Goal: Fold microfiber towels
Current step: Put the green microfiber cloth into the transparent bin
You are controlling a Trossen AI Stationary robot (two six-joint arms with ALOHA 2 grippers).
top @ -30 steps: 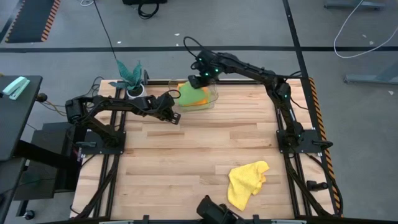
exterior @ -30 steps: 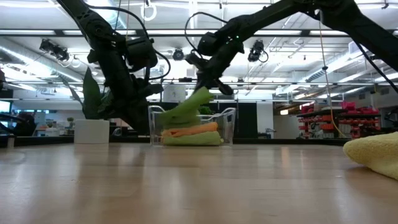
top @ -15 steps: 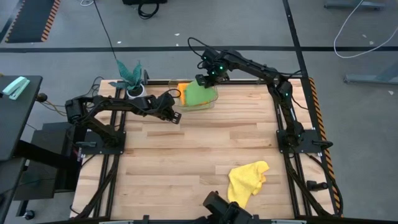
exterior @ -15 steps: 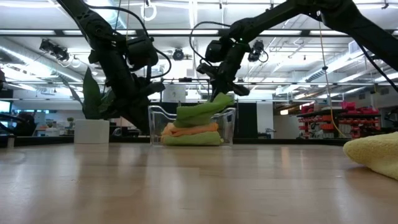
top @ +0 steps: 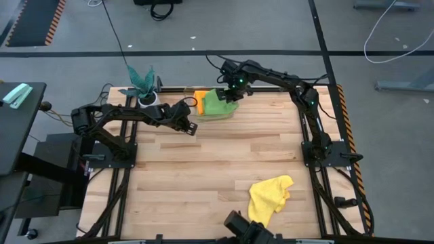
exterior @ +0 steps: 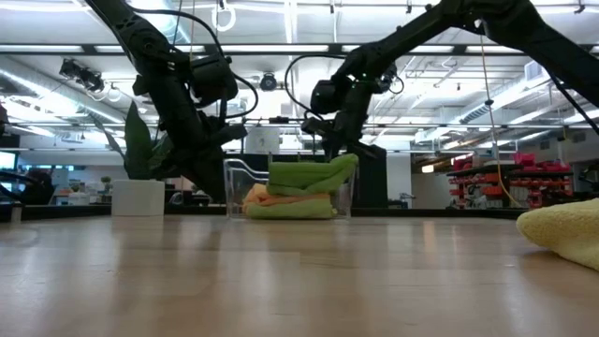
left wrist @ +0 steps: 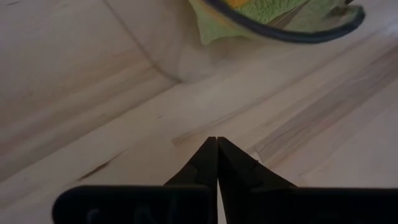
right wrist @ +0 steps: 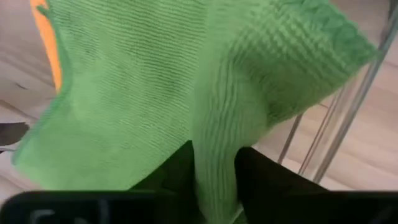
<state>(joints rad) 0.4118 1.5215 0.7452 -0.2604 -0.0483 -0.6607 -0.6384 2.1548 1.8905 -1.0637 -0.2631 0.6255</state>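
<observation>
Microfiber towels: three stacked in one bin [top: 229, 112], one yellow towel [top: 268, 198] apart.

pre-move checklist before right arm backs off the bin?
1. Darker green towel on the stack in the clear bin: ok, though one corner drapes over the rim.
2. Right gripper free of towel: not ok, a fold sits between its fingers.
3. Left gripper shut, empty, parked beside the bin: ok.
4. Orange towel underneath: ok.
5. Yellow towel folded: not ok, crumpled on the table.
</observation>
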